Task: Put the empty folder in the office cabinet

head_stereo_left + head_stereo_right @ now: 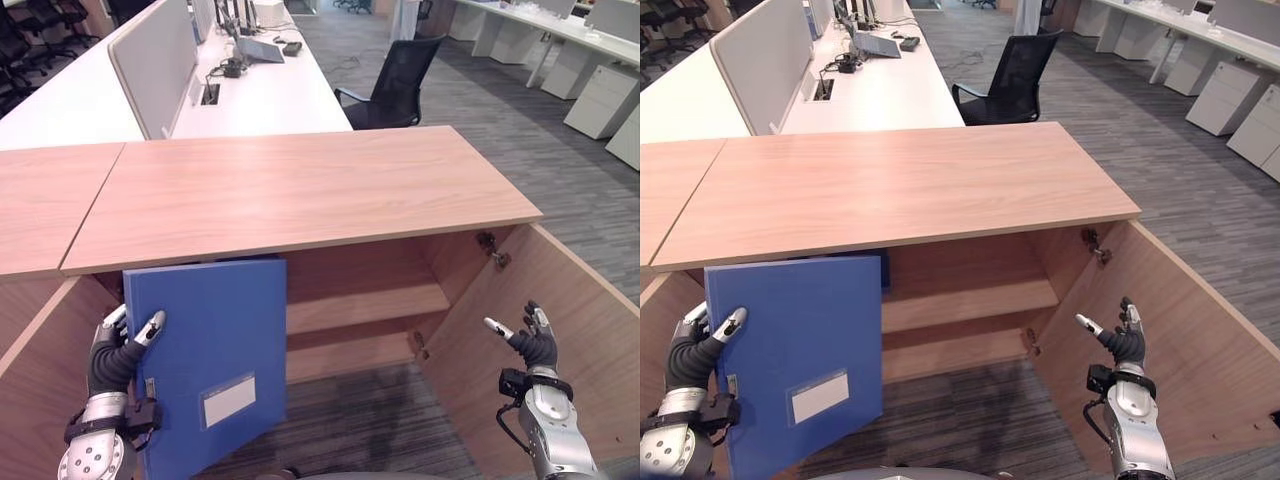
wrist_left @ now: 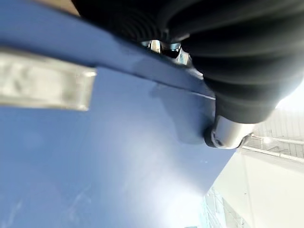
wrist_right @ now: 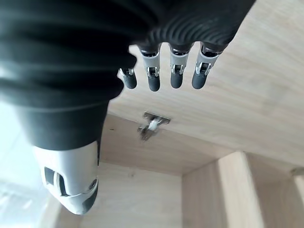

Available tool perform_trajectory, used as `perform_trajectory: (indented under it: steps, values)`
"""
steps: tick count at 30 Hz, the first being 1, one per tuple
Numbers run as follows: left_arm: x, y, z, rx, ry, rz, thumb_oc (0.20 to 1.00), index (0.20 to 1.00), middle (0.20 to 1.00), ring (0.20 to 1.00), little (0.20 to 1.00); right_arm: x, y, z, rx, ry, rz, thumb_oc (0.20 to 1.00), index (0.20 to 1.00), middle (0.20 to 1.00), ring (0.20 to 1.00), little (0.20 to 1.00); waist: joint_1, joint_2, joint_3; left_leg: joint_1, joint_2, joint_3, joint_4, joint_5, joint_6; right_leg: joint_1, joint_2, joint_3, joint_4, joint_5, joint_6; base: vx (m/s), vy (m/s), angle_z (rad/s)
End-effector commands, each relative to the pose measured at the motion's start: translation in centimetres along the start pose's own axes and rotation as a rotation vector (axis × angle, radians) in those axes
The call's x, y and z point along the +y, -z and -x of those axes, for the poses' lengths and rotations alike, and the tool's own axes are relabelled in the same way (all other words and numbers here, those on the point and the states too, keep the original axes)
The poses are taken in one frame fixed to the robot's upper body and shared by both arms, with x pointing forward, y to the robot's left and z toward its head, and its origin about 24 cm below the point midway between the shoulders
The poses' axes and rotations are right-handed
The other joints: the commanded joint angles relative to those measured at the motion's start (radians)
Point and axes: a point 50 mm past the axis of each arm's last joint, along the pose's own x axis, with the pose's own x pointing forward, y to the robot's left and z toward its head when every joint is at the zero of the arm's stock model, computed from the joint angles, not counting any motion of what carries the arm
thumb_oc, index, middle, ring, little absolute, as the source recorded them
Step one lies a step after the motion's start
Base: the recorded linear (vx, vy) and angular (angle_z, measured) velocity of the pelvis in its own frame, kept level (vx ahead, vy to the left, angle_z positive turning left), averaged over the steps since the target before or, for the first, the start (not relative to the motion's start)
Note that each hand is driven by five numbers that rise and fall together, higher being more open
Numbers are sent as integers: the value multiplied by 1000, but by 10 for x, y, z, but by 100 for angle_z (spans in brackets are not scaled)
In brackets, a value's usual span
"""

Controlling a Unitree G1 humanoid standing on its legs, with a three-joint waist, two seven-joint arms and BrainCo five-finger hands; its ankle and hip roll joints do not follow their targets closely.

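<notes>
A blue folder point(image 1: 210, 350) with a pale label pocket stands upright in front of the open wooden cabinet point(image 1: 360, 300), at its left side. My left hand point(image 1: 115, 350) grips the folder's left edge, thumb across the front cover and fingers behind it. In the left wrist view the blue cover point(image 2: 95, 156) lies right against the hand. My right hand point(image 1: 530, 340) hovers open by the inside of the open right cabinet door point(image 1: 580, 340), holding nothing. The right wrist view shows its straight fingers point(image 3: 161, 71) before the wood and a door hinge point(image 3: 151, 126).
The cabinet has a wooden top point(image 1: 290, 190) and one inner shelf point(image 1: 360, 300). Its left door point(image 1: 30, 370) also stands open beside my left arm. Behind are white desks point(image 1: 260, 90), a black office chair point(image 1: 395, 85) and white drawer units point(image 1: 600, 100) on grey carpet.
</notes>
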Motion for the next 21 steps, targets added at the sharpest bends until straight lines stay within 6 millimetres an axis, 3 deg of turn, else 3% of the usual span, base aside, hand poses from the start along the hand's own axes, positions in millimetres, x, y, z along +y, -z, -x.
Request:
perform_trajectory:
  steps: [1, 8, 13, 21]
  values:
    - [-9, -48, -11, -287, 46, -48, 200, 200, 200, 200, 200, 47, -54, -12, -233, -256, -187, 1000, 1000, 1000, 1000, 1000, 28, -66, 8, 10, -36, -34, -54, -28, 14, 181, -4, -13, -238, 172, 94, 0, 0, 0]
    - [-22, -62, -21, -374, 75, -72, 200, 200, 200, 200, 200, 119, -60, 13, -192, -667, -376, 1000, 1000, 1000, 1000, 1000, 35, -71, 14, 10, -33, -23, -50, -24, 5, 178, -6, -14, -235, 173, 91, -5, -1, 0]
    - [-28, -74, -26, -450, 89, -77, 200, 200, 200, 200, 200, 145, -56, 24, -141, -808, -387, 1000, 1000, 1000, 1000, 1000, 41, -75, 12, 11, -30, -19, -51, -24, 1, 176, -7, -17, -232, 173, 92, 0, 0, 0]
    - [-45, -85, -29, -506, 149, -34, 200, 200, 200, 200, 200, 169, -64, 33, -125, -910, -469, 1000, 1000, 1000, 1000, 1000, 43, -78, 10, 11, -27, -14, -50, -23, -2, 172, -9, -17, -227, 173, 93, 0, 0, 0]
